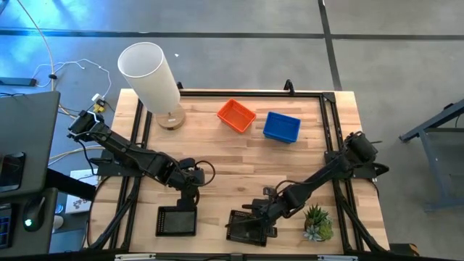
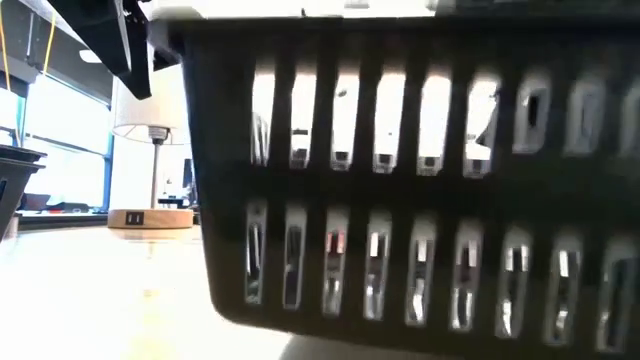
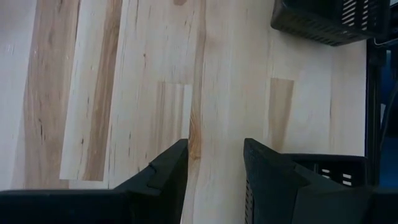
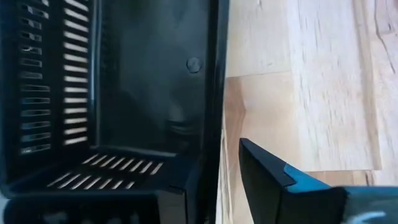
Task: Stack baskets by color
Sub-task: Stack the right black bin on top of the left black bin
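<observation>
Two black baskets sit near the table's front edge. One black basket (image 1: 176, 221) rests flat on its base, just nearward of my left gripper (image 1: 190, 183), which hangs open over bare wood (image 3: 214, 168) and holds nothing. My right gripper (image 1: 263, 212) is part open, not yet closed, at a wall of the other black basket (image 1: 250, 228), which fills the low view (image 2: 420, 180) and sits askew. An orange basket (image 1: 235, 116) and a blue basket (image 1: 281, 127) stand on their bases, side by side, at the far middle of the table. My right gripper is at the black basket, by one side wall's rim (image 4: 214, 124), coming from above on a slant. One finger (image 4: 280, 180) stands outside that wall. The basket hides the other finger. Whether the base is off the table, I cannot tell.
A tall white cylinder lamp (image 1: 152, 76) on a round wooden foot stands at the far left. A small green potted plant (image 1: 317, 223) sits at the near right, close to my right arm. Bare wood lies across the table's middle.
</observation>
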Motion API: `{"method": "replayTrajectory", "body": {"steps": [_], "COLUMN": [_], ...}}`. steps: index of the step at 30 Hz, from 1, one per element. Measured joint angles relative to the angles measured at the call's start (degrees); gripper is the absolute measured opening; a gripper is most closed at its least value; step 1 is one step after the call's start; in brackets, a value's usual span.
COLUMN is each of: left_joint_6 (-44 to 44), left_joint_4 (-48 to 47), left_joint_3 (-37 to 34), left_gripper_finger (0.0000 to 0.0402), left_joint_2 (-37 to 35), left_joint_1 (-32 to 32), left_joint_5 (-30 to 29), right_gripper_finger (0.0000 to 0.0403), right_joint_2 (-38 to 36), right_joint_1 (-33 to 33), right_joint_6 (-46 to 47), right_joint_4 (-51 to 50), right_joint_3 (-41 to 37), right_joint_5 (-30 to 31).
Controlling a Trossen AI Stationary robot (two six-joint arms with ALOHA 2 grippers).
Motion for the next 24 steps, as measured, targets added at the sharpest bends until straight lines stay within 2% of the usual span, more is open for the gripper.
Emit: {"method": "replayTrajectory", "body": {"steps": [5, 11, 18, 24], "left_joint_6": [0.0, 1.4, 5.2, 7.7], "left_joint_4": [0.0, 0.0, 0.5, 5.5], "left_joint_3": [0.0, 0.0, 0.0, 0.0], "left_gripper_finger": [0.0142, 0.0142, 0.0142, 0.0142], "left_joint_2": [0.0, 0.0, 0.0, 0.0], "left_joint_1": [0.0, 0.0, 0.0, 0.0], "left_joint_5": [0.0, 0.0, 0.0, 0.0], "right_gripper_finger": [0.0077, 0.0007, 0.0002, 0.0000], "right_joint_2": [0.3, 0.3, 0.3, 0.3], "right_joint_1": [0.0, 0.0, -0.7, -3.2], "right_joint_6": [0.4, -0.1, -1.6, -4.5], "right_joint_4": [0.3, 0.4, -0.3, -2.8], "right_joint_3": [0.0, 0.0, 2.8, 7.1], "right_joint_5": [0.6, 1.8, 3.4, 3.6]}}
